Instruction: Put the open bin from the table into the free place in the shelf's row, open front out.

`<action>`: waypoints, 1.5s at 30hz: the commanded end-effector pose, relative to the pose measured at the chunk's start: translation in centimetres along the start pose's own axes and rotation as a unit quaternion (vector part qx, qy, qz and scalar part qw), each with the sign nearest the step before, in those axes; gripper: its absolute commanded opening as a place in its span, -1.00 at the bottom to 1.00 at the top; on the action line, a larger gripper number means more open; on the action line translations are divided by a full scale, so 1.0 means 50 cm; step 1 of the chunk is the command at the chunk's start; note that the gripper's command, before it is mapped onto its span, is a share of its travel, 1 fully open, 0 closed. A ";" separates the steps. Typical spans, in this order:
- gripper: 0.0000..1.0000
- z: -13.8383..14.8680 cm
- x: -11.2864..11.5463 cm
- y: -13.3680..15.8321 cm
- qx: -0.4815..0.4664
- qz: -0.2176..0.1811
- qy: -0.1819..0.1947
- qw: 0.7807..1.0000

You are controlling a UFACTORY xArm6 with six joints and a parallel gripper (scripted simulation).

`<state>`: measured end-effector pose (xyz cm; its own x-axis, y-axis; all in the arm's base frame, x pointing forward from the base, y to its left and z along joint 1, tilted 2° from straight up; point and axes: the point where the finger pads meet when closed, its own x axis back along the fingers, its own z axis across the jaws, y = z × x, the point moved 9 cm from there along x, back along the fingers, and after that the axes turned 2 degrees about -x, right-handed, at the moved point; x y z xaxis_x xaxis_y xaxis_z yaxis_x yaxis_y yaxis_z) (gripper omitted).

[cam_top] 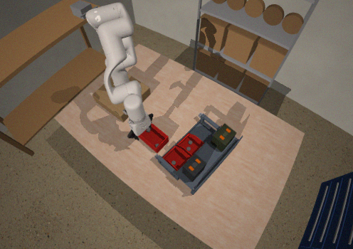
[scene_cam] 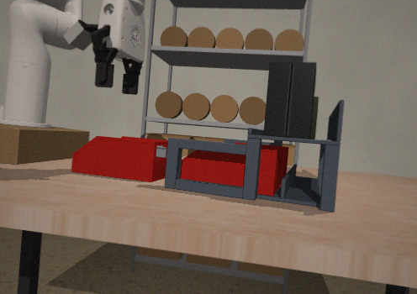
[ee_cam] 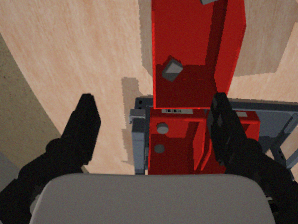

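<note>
The red open bin (cam_top: 154,137) lies on the table beside the grey shelf unit (cam_top: 199,153). In the side view the red bin (scene_cam: 119,158) stands level, left of the shelf frame (scene_cam: 252,170). In the wrist view the bin (ee_cam: 196,36) holds two grey parts (ee_cam: 173,68). My gripper (scene_cam: 113,78) is open and empty, well above the bin's near end; it also shows in the overhead view (cam_top: 140,128). In the wrist view its fingers stand wide apart. Two red bins (cam_top: 183,151) stand in the shelf's row, with an empty slot (scene_cam: 303,183) beside them.
Two dark bins (cam_top: 193,167) (cam_top: 223,136) sit on the shelf's upper board, seen as dark blocks (scene_cam: 292,99) from the side. A brown box (scene_cam: 38,143) carries the arm's base. A tall rack with cardboard boxes and discs (cam_top: 249,30) stands behind the table.
</note>
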<state>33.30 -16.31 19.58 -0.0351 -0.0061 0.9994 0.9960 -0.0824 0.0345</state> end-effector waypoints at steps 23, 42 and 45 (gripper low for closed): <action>-0.44 -0.001 0.004 0.002 0.000 -0.002 -0.001 1.000; -0.44 -0.001 0.004 0.002 0.000 -0.002 -0.001 1.000; -0.44 -0.001 0.004 0.002 0.000 -0.002 -0.001 1.000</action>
<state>33.30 -16.32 19.67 -0.0352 -0.0060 0.9994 0.9960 -0.0824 0.0346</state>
